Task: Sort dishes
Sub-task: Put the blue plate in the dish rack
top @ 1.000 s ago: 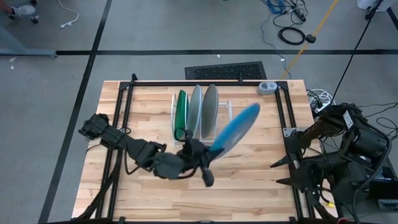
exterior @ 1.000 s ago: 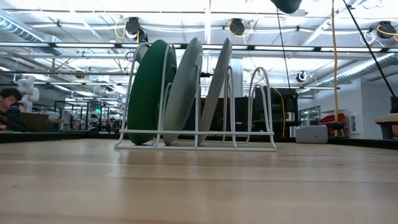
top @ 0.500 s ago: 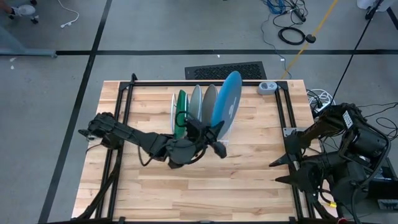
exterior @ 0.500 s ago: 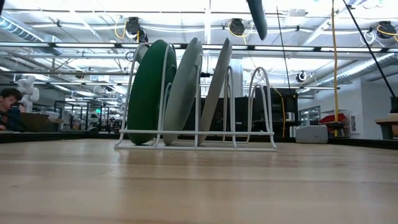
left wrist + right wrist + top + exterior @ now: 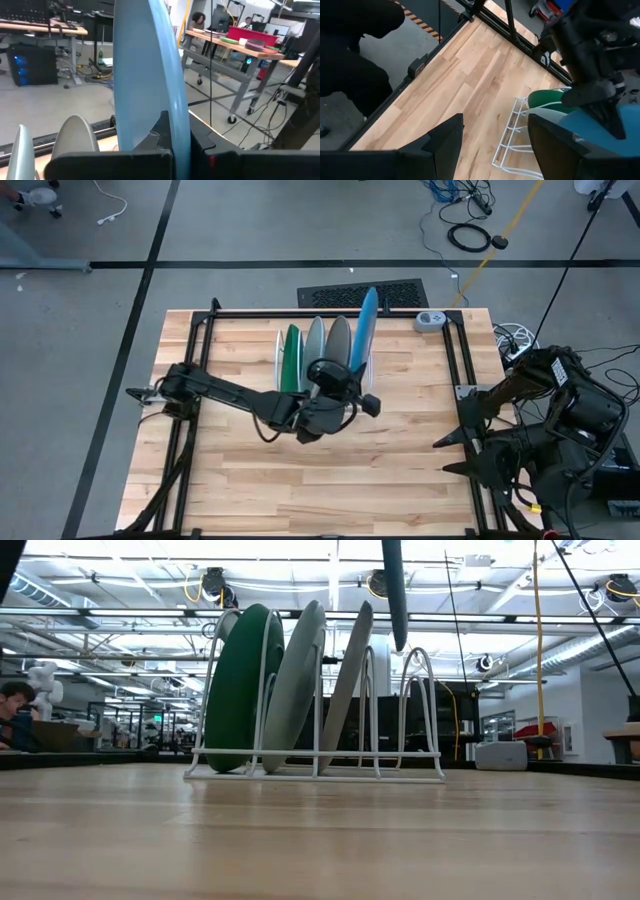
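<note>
My left gripper (image 5: 345,383) is shut on the medium blue plate (image 5: 366,328), which stands on edge in the air over the white wire rack (image 5: 322,370). In the low view the blue plate (image 5: 393,590) hangs above the rack's empty right-hand slots (image 5: 415,710). The dark green plate (image 5: 238,690), the pale light blue plate (image 5: 295,685) and the grey plate (image 5: 347,680) stand on their rims in the rack's slots, leaning against its wires. My right gripper (image 5: 492,145) is open, parked off the table's right edge (image 5: 520,430). My left gripper (image 5: 176,137) pinches the blue plate's rim (image 5: 172,117) on its near side, with a finger (image 5: 159,135) on each face. The fingers come from the table's near side. The plate is lifted clear, upright on edge, its lower rim (image 5: 398,640) above the rack's wires.
A small grey device (image 5: 430,321) sits at the table's far right corner. A black metal frame (image 5: 200,330) runs along the table's left, far and right edges. Bare wood (image 5: 330,480) lies in front of the rack. People sit in the room behind (image 5: 15,705).
My left gripper has moved toward the far edge and over the rack, still shut on the blue plate. The plate has turned from a slanted, broad-face-up pose right of the rack to upright on edge beside the grey plate, and has come lower in the low view.
</note>
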{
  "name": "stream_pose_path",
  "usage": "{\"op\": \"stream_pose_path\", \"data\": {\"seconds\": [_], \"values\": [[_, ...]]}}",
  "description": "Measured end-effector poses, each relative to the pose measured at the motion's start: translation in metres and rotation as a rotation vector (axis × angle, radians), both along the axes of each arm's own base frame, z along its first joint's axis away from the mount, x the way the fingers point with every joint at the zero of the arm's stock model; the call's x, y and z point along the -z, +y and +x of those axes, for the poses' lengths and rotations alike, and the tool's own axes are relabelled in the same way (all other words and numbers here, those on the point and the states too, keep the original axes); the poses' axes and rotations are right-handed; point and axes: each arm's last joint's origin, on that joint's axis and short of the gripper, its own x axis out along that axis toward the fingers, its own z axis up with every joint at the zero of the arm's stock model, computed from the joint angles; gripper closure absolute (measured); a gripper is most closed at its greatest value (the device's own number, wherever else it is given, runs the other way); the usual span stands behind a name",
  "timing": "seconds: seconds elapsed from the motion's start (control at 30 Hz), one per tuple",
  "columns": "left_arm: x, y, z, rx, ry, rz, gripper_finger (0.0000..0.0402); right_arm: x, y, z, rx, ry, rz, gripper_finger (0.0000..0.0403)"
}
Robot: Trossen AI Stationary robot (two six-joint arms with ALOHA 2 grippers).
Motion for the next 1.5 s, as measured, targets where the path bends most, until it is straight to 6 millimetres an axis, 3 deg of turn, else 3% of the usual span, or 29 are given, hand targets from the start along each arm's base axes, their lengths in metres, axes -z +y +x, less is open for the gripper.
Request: {"op": "stream_pose_path", "data": {"seconds": [0.5,0.87,1.5], "values": [[0.053,-0.005,0.030,-0.093,0.051,0.032,0.0392,0.000,0.000,0.000,0.013,0.002,0.017,0.0188],[0.075,0.000,0.041,-0.129,0.052,0.020,0.0390,0.000,0.000,0.000,0.013,0.002,0.017,0.0188],[0.076,0.001,0.042,-0.077,0.069,0.012,0.0374,0.000,0.000,0.000,0.012,0.002,0.018,0.0188]]}}
